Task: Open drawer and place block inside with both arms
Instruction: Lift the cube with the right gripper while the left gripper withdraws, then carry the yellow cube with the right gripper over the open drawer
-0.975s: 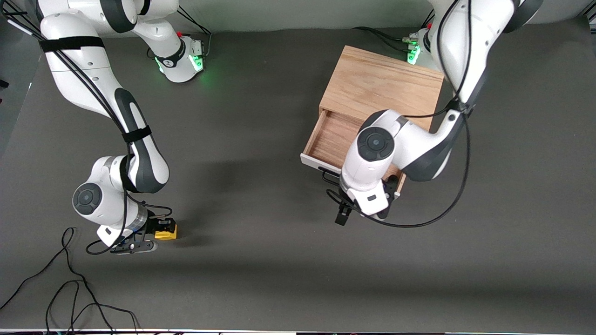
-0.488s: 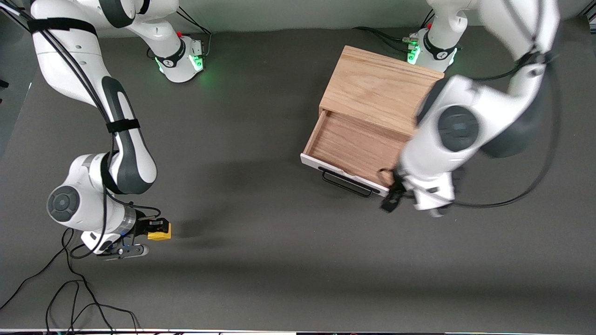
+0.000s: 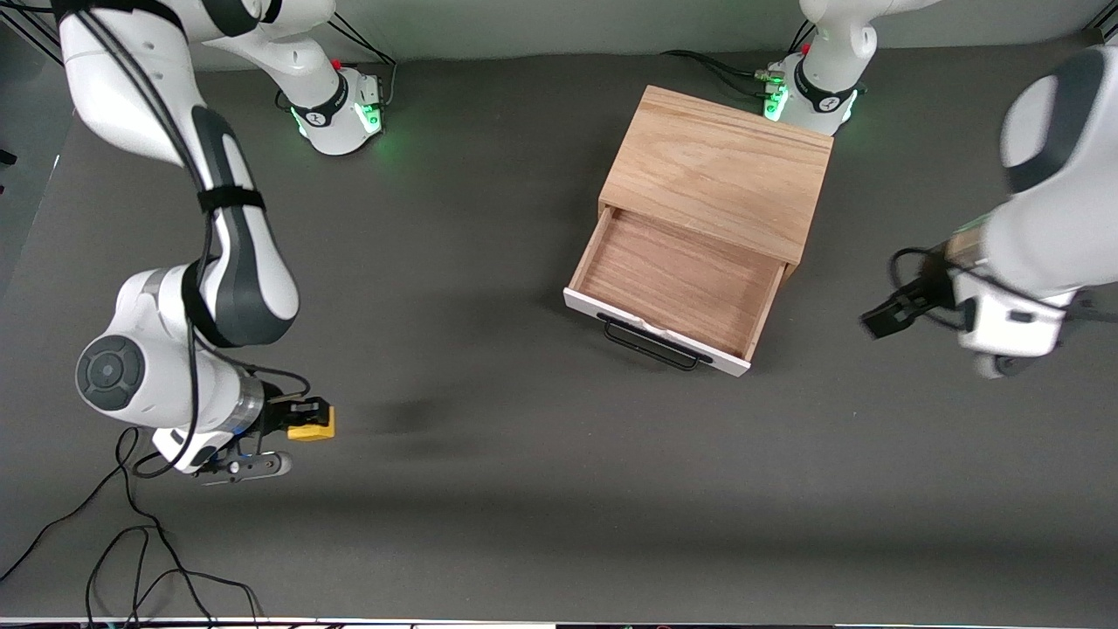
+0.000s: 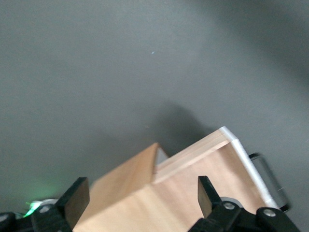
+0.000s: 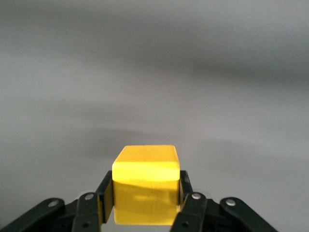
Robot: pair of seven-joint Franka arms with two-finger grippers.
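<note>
Right pincer [image 3: 301,419] was pinching the block [image 3: 312,423], a small bright yellow cube, w/ one finger on each side of it. In the right wrist view the block [image 5: 146,184] sat squarely between the two black fingers [image 5: 190,203], its top face and front face both showing, grey counter [image 5: 154,72] underneath w/ a soft shadow. Block was up off the counter [image 3: 489,489], over the part toward the right arm's end; a faint shadow lay on the surface beside it. Right arm came down from its green-lit base [image 3: 342,112] w/ black cables strapped along it.

Left pincer [image 3: 891,314] was over bare counter toward the left arm's end, well apart from the drawer [image 3: 677,288] and touching nothing. In the left wrist view its fingers [image 4: 77,198] stood spread wide, nothing between them, w/ the box and the drawer's white front [image 4: 248,166] seen below.

Drawer was pulled out of the light oak box [image 3: 721,166], interior light wood w/ nothing visible in it. Its white front panel faced the front camera at a slant, black wire handle [image 3: 651,342] just in front of it. Box stood close by the left arm's base [image 3: 808,92]. Loose black cables [image 3: 140,559] lay on the counter near the front camera, at the right arm's end.
</note>
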